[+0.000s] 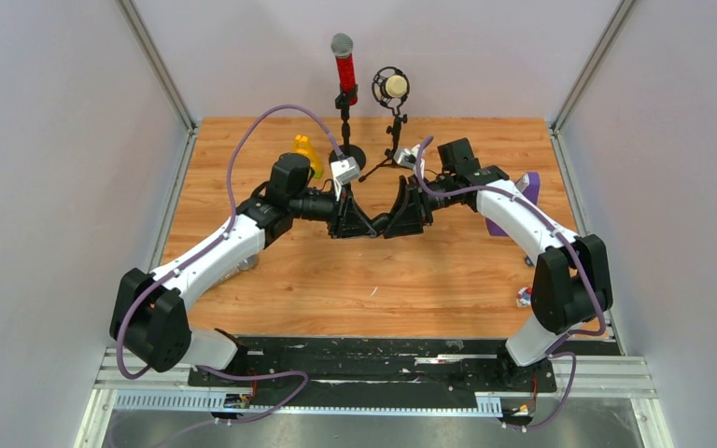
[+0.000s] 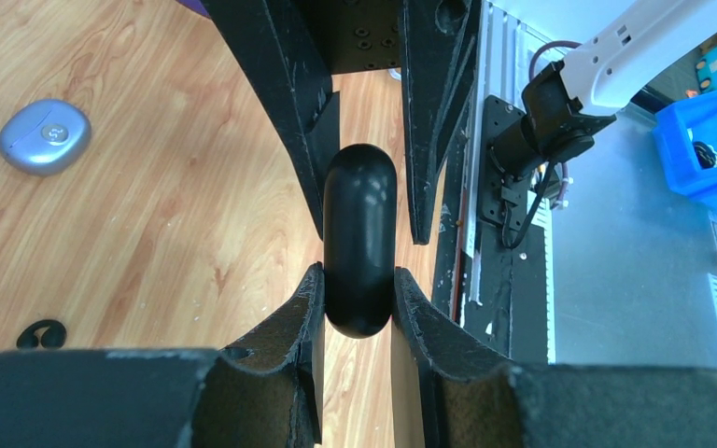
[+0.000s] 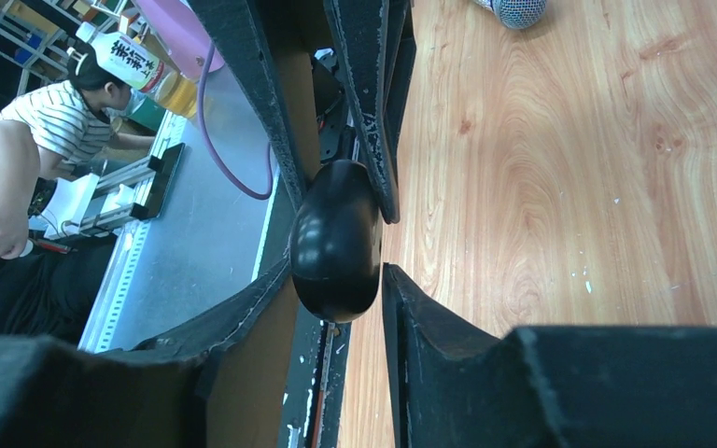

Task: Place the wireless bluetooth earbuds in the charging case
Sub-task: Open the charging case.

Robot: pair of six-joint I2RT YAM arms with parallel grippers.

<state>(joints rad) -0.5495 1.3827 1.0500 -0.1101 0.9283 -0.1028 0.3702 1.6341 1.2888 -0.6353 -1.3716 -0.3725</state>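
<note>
Bottle label: Chinese characters; left gripper clamps black charging case.

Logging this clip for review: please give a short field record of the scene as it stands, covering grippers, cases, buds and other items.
left gripper: shut on the black case
right gripper: fingers on either side of the same case; grip unclear
black case: lid closed, held between the two grippers
bud: black, loose on the table
lilac case: closed, on the table, apart from both grippers
red mic: on a stand at the far side
round mic: on a stand beside it
</note>
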